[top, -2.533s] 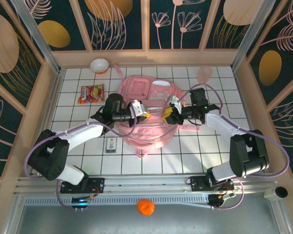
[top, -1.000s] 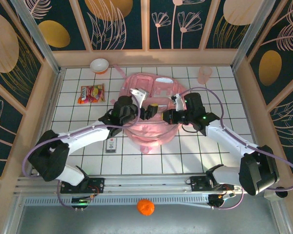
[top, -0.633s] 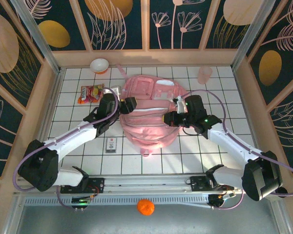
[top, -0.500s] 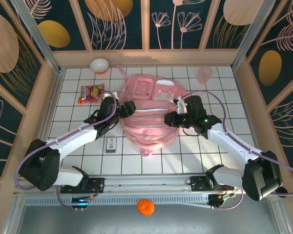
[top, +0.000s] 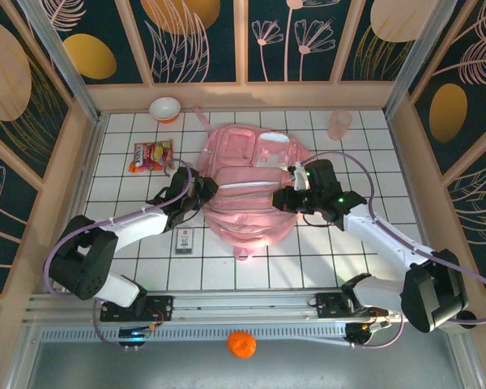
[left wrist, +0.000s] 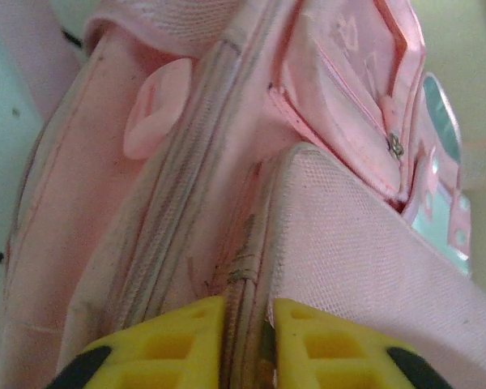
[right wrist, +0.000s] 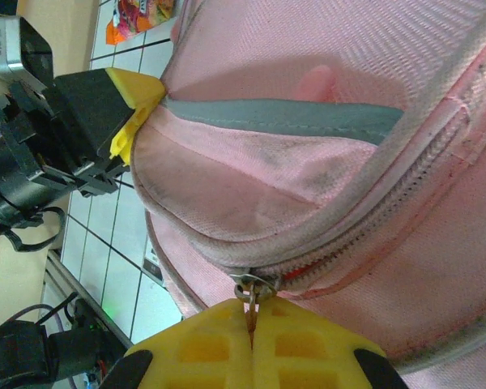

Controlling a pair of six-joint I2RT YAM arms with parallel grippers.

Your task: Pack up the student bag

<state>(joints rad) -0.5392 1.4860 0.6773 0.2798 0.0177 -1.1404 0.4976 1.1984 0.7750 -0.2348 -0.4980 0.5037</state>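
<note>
The student bag [top: 247, 190], a large soft pink backpack, lies in the middle of the tiled table. My left gripper [top: 204, 188] is at the bag's left side. In the left wrist view its yellow fingers [left wrist: 249, 312] are shut on a piped seam beside the zipper track of the bag [left wrist: 348, 235]. My right gripper [top: 280, 198] is at the bag's right side. In the right wrist view it [right wrist: 252, 312] is shut on the metal zipper pull [right wrist: 249, 285] of the bag [right wrist: 308, 186]. The zipper is partly open, and a grey lining strip shows.
A snack packet [top: 150, 155] and a white bowl [top: 164, 108] lie at the far left. A translucent pink cup [top: 338, 124] stands at the far right. A small card [top: 183, 239] lies near the bag's left front. An orange ball [top: 241, 344] rests on the front ledge.
My left gripper has come down from over the bag to its left edge and closed on the seam. The bag has settled flatter. The right gripper has closed on the zipper pull.
</note>
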